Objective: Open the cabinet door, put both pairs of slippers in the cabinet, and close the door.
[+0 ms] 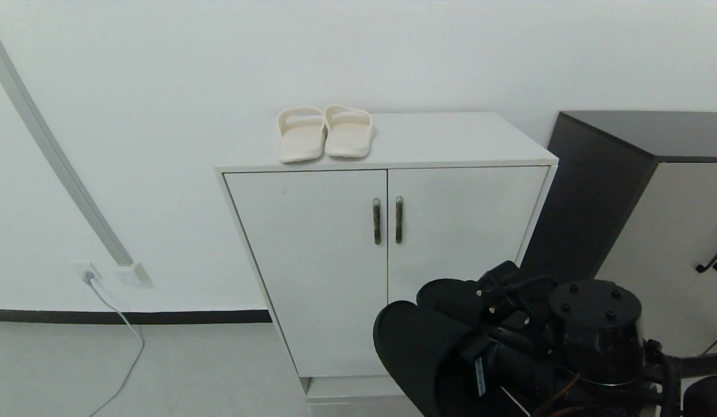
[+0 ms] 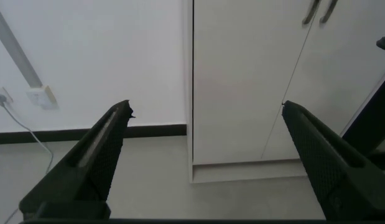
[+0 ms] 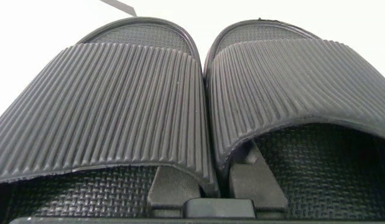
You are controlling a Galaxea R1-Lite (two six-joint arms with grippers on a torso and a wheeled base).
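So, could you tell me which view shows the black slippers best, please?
The right wrist view: both black slippers side by side, ribbed straps clear, in the right gripper. Head view: dark outlines; left wrist view: the cabinet.

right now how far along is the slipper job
Done: nothing yet; both cabinet doors are shut. In hand: the right gripper pinches the black slippers together, and the left gripper is open, facing the doors. Left: open a door, put in the black slippers and the cream slippers lying on the cabinet top, then close it.
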